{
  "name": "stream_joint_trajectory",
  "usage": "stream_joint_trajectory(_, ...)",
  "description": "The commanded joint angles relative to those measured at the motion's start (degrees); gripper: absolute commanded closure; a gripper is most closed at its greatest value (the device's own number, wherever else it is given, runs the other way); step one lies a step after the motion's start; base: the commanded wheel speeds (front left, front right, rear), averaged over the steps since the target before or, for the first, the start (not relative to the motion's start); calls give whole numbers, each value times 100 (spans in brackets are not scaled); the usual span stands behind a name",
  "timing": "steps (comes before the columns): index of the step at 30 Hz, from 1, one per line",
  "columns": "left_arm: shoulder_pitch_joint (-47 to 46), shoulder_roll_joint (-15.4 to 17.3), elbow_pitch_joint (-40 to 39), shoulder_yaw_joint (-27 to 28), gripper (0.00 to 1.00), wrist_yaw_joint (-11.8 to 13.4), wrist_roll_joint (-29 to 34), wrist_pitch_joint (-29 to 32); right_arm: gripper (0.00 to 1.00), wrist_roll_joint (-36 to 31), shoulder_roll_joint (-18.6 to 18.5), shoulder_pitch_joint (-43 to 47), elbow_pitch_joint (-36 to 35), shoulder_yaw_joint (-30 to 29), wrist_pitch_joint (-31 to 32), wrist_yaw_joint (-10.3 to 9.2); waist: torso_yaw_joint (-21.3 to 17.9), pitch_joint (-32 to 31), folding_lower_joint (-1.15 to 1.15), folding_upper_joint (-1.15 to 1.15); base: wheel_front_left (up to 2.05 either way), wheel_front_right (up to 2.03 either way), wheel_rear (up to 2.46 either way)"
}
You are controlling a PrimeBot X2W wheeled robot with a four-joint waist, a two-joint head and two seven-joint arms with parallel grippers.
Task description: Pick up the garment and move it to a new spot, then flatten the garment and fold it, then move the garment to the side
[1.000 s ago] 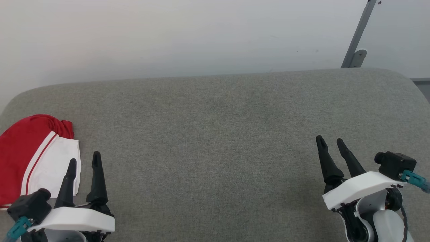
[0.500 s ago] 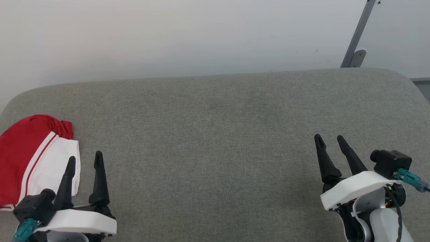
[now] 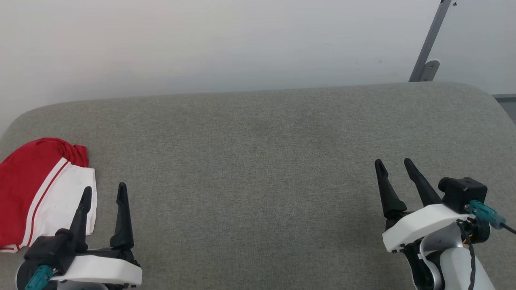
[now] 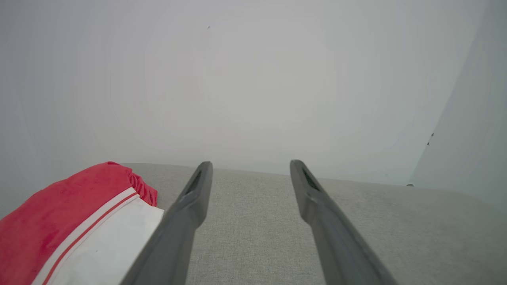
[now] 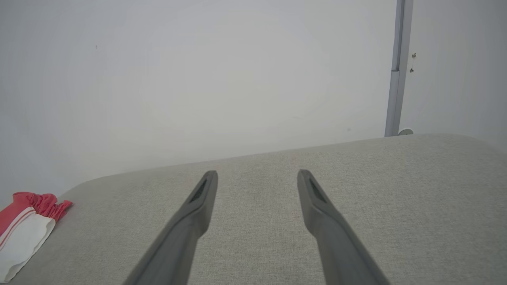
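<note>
Some of the garment point(image 3: 28, 185) cut off at the head view's left border. Grey fabric surface point(image 3: 258, 153), rounded corners; pale wall point(image 3: 201, 40) and metal post point(image 3: 429, 44) behind. Garment at the surface's left edge, just beside the left tool point(image 3: 104, 187), fingers apart, empty; right tool point(image 3: 393, 161) near the right edge, likewise spread, well apart.

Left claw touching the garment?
No: in the left wrist view one finger of the left claw overlaps the garment, but the claw is well above it.

soft cloth garment point(image 3: 36, 189), matt woven table top
</note>
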Motion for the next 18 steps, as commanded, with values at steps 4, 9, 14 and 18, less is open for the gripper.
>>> stream_joint_trajectory(4, 59, -1, -51, 27, 0, -30, 264, -90, 0, -243, 11, -65, -52, 23, -73, 10, -2, -7, 0, 0, 0, 0, 0)
stream_joint_trajectory(9, 65, 0, -67, 22, 0, -56, 483, -153, 0, -465, 8, -72, -55, 37, -113, 7, -1, -9, 0, 0, 0, 0, 0)
stream_joint_trajectory(14, 57, -11, -50, 36, 0, -94, 507, -153, 0, -503, 10, -66, -57, 33, -123, 6, -2, -6, 0, 0, 0, 0, 0)
stream_joint_trajectory(18, 55, -19, -41, 42, 0, -110, 493, -147, 0, -512, 10, -56, -67, 28, -123, 6, -1, -5, 0, 0, 0, 0, 0)
